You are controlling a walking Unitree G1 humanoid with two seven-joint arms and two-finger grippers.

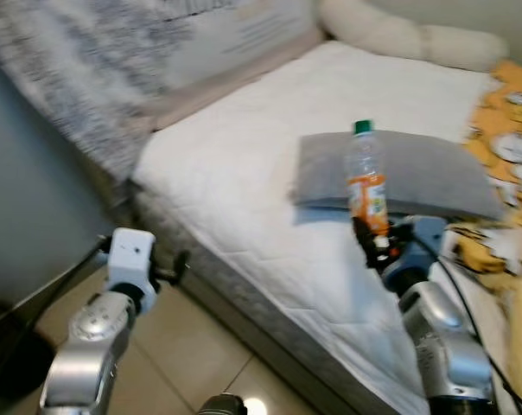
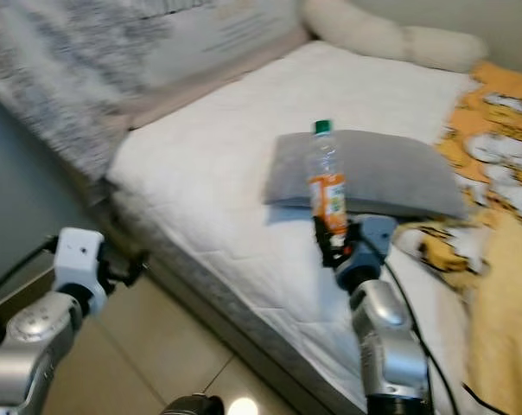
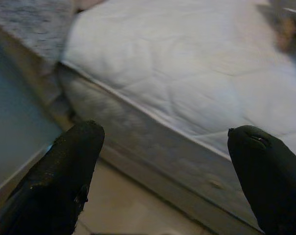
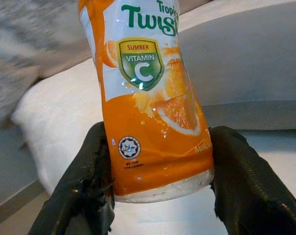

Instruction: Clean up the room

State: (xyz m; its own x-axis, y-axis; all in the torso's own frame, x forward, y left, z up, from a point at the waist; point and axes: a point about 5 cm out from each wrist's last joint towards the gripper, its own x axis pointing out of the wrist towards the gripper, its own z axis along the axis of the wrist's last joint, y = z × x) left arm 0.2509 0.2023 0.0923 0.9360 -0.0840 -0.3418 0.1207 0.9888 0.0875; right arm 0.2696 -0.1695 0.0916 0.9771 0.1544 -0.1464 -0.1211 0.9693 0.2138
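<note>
Left claw (image 1: 181, 264) is just hanging wide open over the floor (image 1: 192, 346) beside the bed (image 1: 244, 190), nothing in it, so I'd leave that arm out of this one. Over on the right, the right claw (image 4: 158, 166) is clamped on the bottom of the bottle (image 1: 366, 177), one finger each side of the orange label, holding it upright above the mattress edge in front of the grey pillow (image 1: 416, 173). Grip is pretty low and the bottle's tall, so I'd say keep it vertical, move slowly and don't swing the wrist, or it could tip out. Blanket (image 1: 507, 147) at far right looks like the next mess.
</note>
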